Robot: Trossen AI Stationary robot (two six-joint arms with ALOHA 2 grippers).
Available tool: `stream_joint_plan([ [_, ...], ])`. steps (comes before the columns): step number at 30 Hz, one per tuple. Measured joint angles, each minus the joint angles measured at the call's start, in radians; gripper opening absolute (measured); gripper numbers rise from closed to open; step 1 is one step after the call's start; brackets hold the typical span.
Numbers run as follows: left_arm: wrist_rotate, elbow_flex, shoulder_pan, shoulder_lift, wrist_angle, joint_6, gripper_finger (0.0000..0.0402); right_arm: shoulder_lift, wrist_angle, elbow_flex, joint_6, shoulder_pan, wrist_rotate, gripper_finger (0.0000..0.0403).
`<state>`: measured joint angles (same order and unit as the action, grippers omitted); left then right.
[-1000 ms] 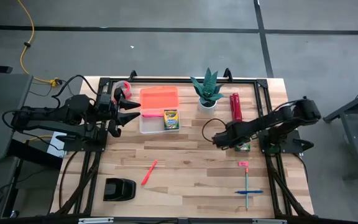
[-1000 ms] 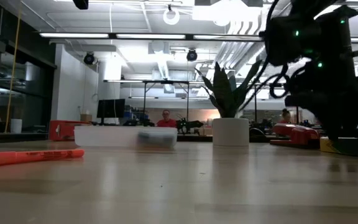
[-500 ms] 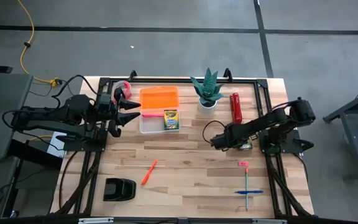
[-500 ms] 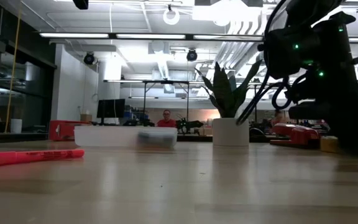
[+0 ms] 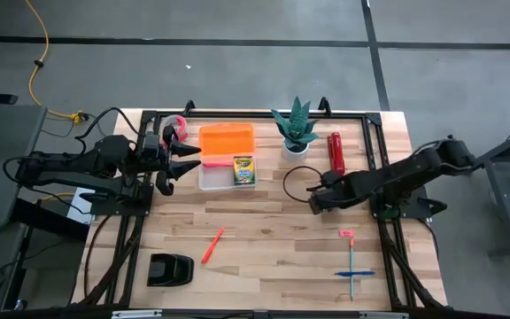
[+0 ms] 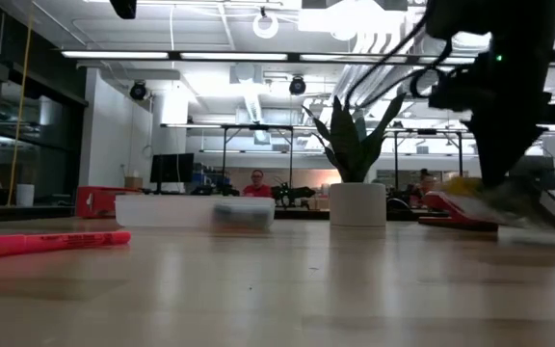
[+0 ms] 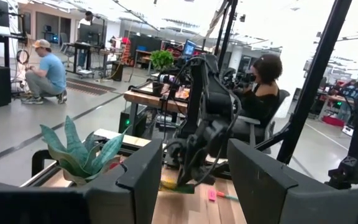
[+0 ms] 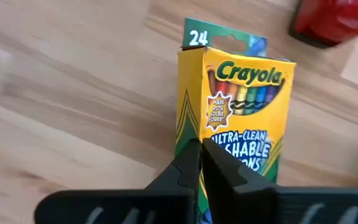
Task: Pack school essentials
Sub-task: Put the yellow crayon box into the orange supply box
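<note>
Right now the right arm reaches in from the table's right edge, stretched out long toward the middle, its wrist well above the wood. The right gripper (image 5: 319, 198) has its fingers pinched on a crayon box (image 8: 241, 124), yellow and green, gripped by one narrow edge so the printed face shows past the fingers. The box sits just in front of the red cylinder (image 5: 334, 152) and near the potted plant (image 5: 296, 128).

Over on the far side the left arm lies folded along the left edge, its left gripper (image 5: 181, 156) partly open and pointing at the clear bin (image 5: 209, 177), where a second crayon box (image 5: 243, 170) lies beside the orange lid (image 5: 227, 140).

Nearer the front, an orange-red stick (image 5: 212, 245) lies alone mid-table, a black object (image 5: 169, 269) sits at the left corner, and the pink eraser (image 5: 346, 233), teal pencil (image 5: 351, 266) and blue pen (image 5: 354, 274) cluster at the right
</note>
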<state>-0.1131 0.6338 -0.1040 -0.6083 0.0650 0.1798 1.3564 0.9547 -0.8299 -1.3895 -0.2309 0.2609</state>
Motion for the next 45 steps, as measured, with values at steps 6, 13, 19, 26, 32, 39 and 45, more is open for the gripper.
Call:
stream_joint_plan([
  [6, -0.004, 0.000, 0.000, 0.000, 0.004, 0.000, 0.0172, -0.077, -0.014, 0.000, 0.026, -0.008, 0.037, 0.0000],
  [13, -0.004, 0.000, 0.000, 0.000, 0.006, 0.000, 0.0172, -0.158, -0.409, 0.000, 0.312, -0.038, 0.155, 0.0000],
  [19, -0.003, 0.000, 0.000, -0.028, 0.008, 0.086, 0.0172, -0.156, -0.934, 0.000, 0.724, -0.032, 0.180, 0.0000],
  [26, 0.111, 0.000, 0.000, -0.146, 0.038, 0.158, 0.0172, -0.156, -1.295, 0.000, 1.016, 0.017, 0.043, 0.0000],
  [32, 0.162, 0.000, 0.000, -0.229, 0.209, 0.157, 0.0172, -0.155, -1.388, 0.000, 1.038, 0.049, -0.083, 0.0000],
  [39, 0.162, 0.000, 0.000, -0.251, 0.231, 0.107, 0.0172, -0.155, -1.416, 0.000, 1.051, 0.050, -0.100, 0.0000],
  [45, 0.154, 0.000, 0.000, -0.322, 0.300, 0.098, 0.0172, -0.086, -1.553, 0.000, 1.028, 0.077, -0.181, 0.0000],
])
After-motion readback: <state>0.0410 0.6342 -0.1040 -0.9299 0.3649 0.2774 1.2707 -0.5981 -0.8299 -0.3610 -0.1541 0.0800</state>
